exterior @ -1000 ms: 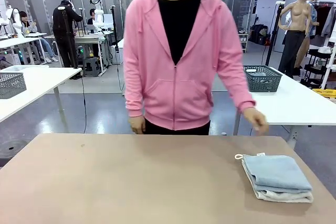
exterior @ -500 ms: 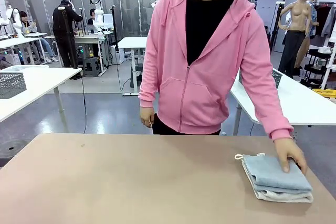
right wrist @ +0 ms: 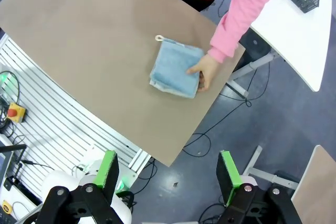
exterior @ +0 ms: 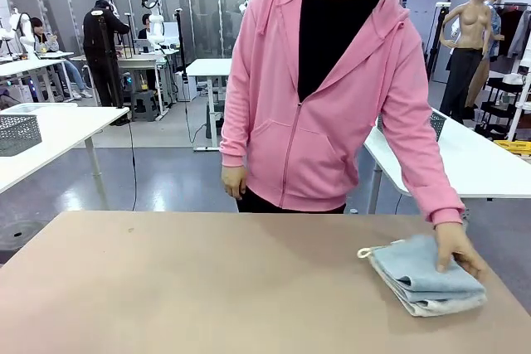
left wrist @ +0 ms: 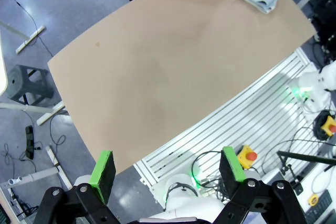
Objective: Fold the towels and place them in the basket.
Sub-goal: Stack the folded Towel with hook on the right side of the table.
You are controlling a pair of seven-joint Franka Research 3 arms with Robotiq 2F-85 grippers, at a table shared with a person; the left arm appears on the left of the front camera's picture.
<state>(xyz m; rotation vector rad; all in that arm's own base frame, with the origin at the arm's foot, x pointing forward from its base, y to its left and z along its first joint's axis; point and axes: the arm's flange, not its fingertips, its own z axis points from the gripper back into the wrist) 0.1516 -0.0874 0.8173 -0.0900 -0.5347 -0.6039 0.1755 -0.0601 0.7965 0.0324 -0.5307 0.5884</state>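
One stack of folded towels [exterior: 425,278] at the counter's [exterior: 207,288] right far corner: light blue on top, off-white beneath, exact count unclear. One person's hand [exterior: 459,249] pressed on the stack's right edge. Two robot hands, left hand [left wrist: 167,169] and right hand [right wrist: 167,169], both raised high above, jaws wide apart, holding nothing.

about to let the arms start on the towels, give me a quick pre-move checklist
1. Stack of folded pale blue and off-white terry towels on the tan table: ok.
2. Towels free of the person's hand: not ok, it rests on them.
3. Left gripper open and empty: ok.
4. Right gripper open and empty: ok.
5. Basket within reach on this table: not ok.
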